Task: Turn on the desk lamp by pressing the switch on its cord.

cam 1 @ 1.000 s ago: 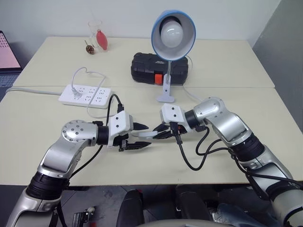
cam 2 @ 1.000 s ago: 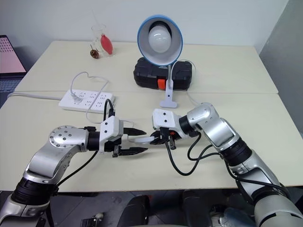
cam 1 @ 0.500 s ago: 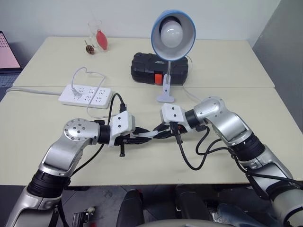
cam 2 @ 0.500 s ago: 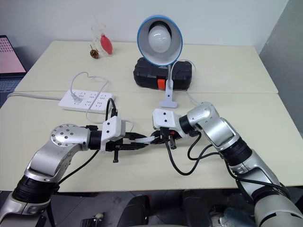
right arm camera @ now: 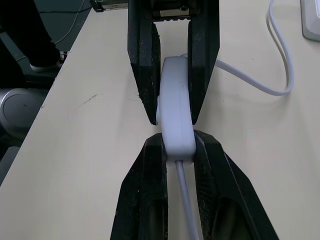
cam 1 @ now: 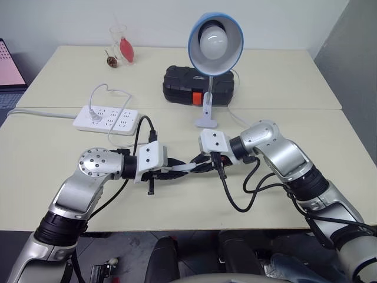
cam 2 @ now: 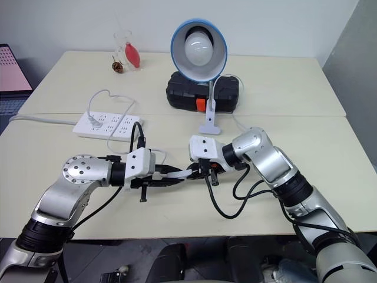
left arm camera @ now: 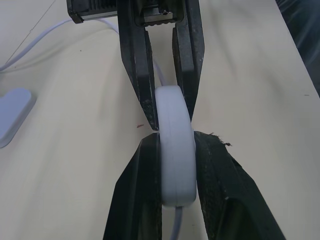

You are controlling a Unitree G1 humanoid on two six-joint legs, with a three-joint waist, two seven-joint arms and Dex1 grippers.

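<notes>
The left gripper has closed within the last second: a second ago its two black fingers stood spread on either side of the switch, and now they are pressed onto its two flat faces, as the left wrist view shows clearly; the right gripper has not changed, its fingers pinching the other end of the same white oblong body, so the switch is held above the table between the two grippers, which meet tip to tip; the thin white cord leaves the switch between the right gripper's fingers and, on the other end, curves away over the table; the desk lamp stands behind them near the black case, well apart from the grippers, and its large bulb looks no brighter than before, so I judge that the lamp is not yet on; the squeeze seems to be the pressing step itself, but I cannot tell if the finger lies on the rocker or only on the housing; the white power strip lies to the left on the beige table, untouched.
</notes>
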